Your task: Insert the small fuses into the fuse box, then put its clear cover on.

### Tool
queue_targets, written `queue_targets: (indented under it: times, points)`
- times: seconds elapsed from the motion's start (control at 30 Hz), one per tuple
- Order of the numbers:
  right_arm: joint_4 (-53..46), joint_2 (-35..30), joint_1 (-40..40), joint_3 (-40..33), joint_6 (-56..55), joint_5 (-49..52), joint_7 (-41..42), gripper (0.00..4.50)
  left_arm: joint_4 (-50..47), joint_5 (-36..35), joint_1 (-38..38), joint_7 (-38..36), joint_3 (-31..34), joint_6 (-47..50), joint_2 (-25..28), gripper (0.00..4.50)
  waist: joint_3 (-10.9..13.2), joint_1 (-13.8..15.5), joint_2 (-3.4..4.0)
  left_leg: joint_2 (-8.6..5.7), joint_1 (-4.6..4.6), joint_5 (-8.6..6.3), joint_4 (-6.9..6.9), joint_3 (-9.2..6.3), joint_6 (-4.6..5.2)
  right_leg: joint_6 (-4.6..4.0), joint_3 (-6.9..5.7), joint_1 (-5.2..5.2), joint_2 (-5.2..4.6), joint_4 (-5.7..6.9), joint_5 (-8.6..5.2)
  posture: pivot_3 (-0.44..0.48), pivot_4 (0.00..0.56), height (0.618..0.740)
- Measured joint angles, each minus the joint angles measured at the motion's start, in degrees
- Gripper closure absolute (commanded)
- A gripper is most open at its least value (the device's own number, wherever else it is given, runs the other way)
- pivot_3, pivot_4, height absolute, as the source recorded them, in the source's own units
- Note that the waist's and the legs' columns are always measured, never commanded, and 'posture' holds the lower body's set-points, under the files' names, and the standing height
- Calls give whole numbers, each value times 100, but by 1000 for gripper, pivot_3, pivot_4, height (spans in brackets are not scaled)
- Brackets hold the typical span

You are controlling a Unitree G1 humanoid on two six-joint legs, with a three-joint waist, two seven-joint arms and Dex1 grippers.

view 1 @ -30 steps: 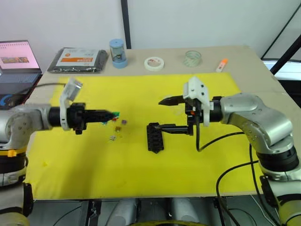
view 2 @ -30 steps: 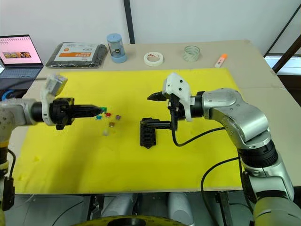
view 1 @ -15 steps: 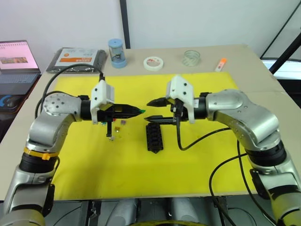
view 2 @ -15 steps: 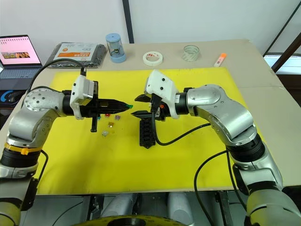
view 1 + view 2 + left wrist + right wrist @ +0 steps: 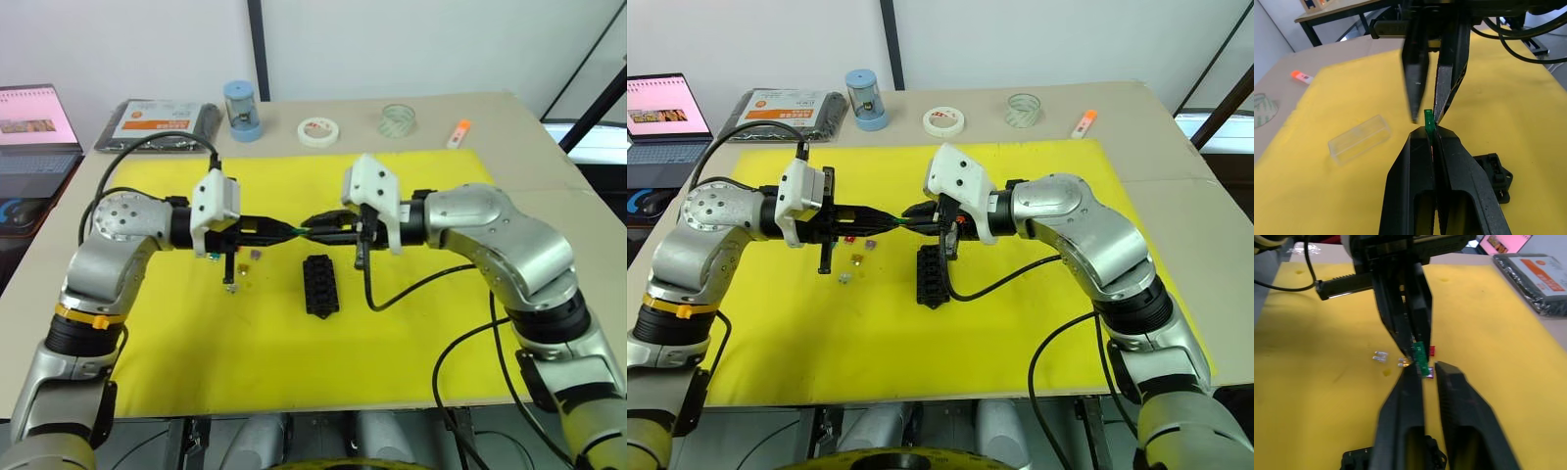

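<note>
Left end effector (image 5: 1431, 139) clamped on tiny translucent green blade fuse (image 5: 1428, 122) at frame centre, right end effector (image 5: 1426, 372) parted around it, small black plastic slotted fuse box (image 5: 321, 285) below.

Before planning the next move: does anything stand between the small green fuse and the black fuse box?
Nothing visible does. The left gripper holds the small green fuse above the yellow mat, and the black fuse box lies uncovered just below.

Tan table (image 5: 549, 147), white wall (image 5: 411, 44).
</note>
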Motion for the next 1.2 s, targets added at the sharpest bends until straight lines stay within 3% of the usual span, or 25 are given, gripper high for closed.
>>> queue_targets:
  times: [0.2,0.3,0.67,0.83,1.2]
  points:
    - [0,3,0,-4,90,66,22,4468,-11,-10,35,-42,-1,0,3,4500,0,-1,0,0,0,0,0,0,0,0,0,0,0,0,0,0,150,740]
    - [25,-2,0,-8,99,103,74,4500,-44,-18,129,-35,2,-23,6,3806,0,-3,0,0,1,0,0,0,0,0,0,0,0,0,0,0,150,740]
    - [-428,-1137,182,152,108,52,883,4500,-847,-139,2073,50,178,-203,130,20,2,15,3,3,5,-6,-2,1,9,0,3,10,-2,-8,0,0,150,740]
    - [-524,-1201,566,667,-12,-335,889,4500,-1051,64,2589,418,58,-669,-276,20,2,37,2,3,4,-6,1,3,9,0,3,12,-4,-9,0,0,150,740]
    - [-383,-1236,714,1030,-415,-1014,970,4500,-622,808,2625,924,-339,-1543,-722,20,1,138,1,2,4,-7,0,9,10,0,0,12,-3,-13,0,0,150,740]
